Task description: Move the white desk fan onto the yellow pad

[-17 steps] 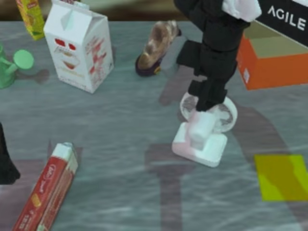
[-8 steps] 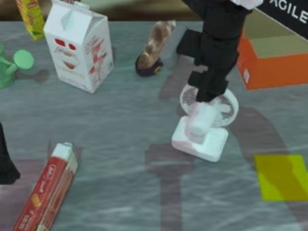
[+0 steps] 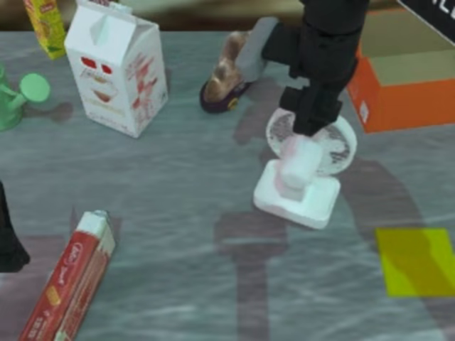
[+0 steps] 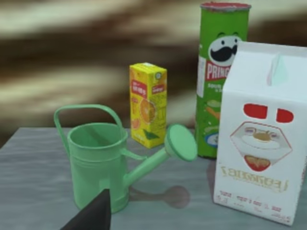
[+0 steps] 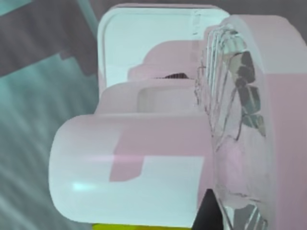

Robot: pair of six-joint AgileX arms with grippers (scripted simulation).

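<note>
The white desk fan [image 3: 297, 193] hangs a little above the table at centre right, with its round grilled head [image 3: 334, 148] facing the back. My right gripper [image 3: 307, 133] comes down from above and is shut on the fan where the motor housing meets the head. In the right wrist view the housing [image 5: 129, 167] fills the picture, with one dark fingertip [image 5: 207, 213] beside the grille. The yellow pad [image 3: 416, 261] lies flat near the front right corner, apart from the fan. My left gripper [image 3: 7, 238] is parked at the table's left edge, open.
A white milk carton [image 3: 117, 67], a green watering can [image 3: 18, 96] and a yellow juice box [image 3: 44, 25] stand at the back left. A brown loaf [image 3: 226, 71] lies behind the fan, beside an orange box [image 3: 402, 89]. A red carton [image 3: 71, 280] lies at the front left.
My right gripper has risen and shifted slightly toward the back right with the fan in it; the fan's base has left the table. The left arm has not moved.
</note>
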